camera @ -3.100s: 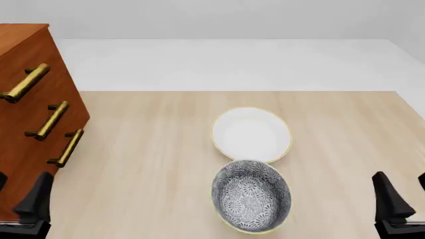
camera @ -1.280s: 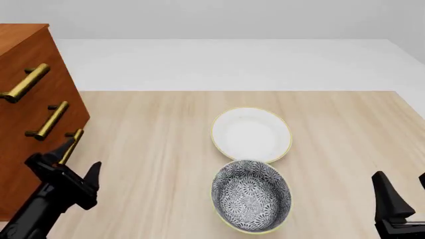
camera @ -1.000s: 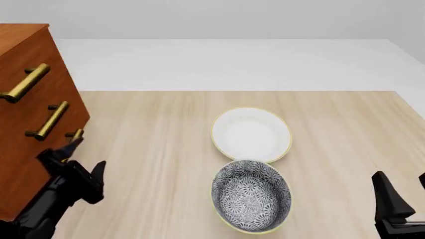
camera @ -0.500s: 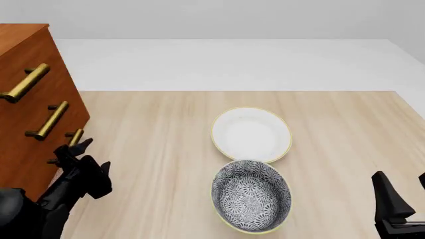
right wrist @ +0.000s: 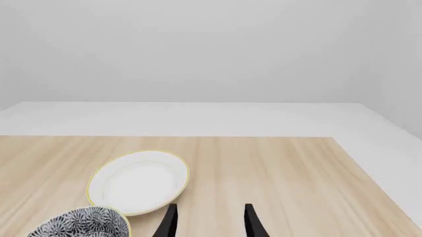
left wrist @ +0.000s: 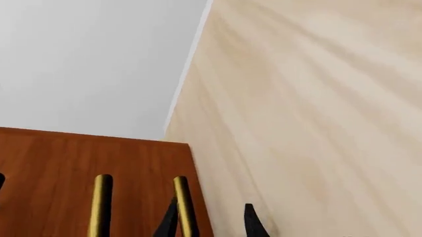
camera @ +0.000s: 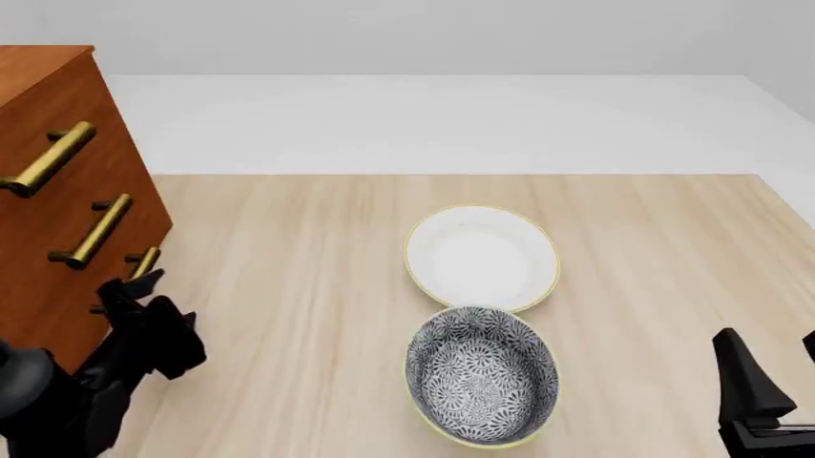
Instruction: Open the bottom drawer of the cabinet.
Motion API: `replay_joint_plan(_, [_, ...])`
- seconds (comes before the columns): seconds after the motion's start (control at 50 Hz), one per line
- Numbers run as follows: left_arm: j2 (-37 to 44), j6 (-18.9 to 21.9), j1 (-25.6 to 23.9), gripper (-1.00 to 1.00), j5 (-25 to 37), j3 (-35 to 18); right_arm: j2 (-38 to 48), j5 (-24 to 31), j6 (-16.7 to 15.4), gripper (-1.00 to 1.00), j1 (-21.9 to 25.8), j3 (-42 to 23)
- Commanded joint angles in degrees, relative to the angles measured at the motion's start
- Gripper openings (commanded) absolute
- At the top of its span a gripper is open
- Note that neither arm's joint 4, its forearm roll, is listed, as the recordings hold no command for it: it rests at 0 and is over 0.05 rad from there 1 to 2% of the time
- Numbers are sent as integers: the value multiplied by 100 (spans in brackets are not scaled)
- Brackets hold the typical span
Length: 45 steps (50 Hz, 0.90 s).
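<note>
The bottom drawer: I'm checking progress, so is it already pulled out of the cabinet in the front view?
No, the bottom drawer sits flush with the cabinet front, showing no interior, with the left gripper at its handle.

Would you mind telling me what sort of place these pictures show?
Probably a simulated tabletop test scene: a bare light-wood table in a blank white room, with only a wooden cabinet, two bowls, and two robot grippers, left and right.

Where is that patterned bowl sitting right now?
In the front view the patterned bowl sits near the table's near edge, just right of centre, directly in front of the white bowl.
</note>
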Motion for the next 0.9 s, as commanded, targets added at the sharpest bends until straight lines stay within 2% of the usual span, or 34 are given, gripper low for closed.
replay_joint_plan(0.02, [99, 87, 241, 100, 0, -82, -1, 4, 0, 100, 0, -3])
replay_joint_plan(0.34, [240, 157, 458, 100, 0, -280, 0, 4, 0, 100, 0, -3])
replay_joint_plan(0.9, [999, 193, 702, 100, 0, -868, 0, 4, 0, 100, 1, -3])
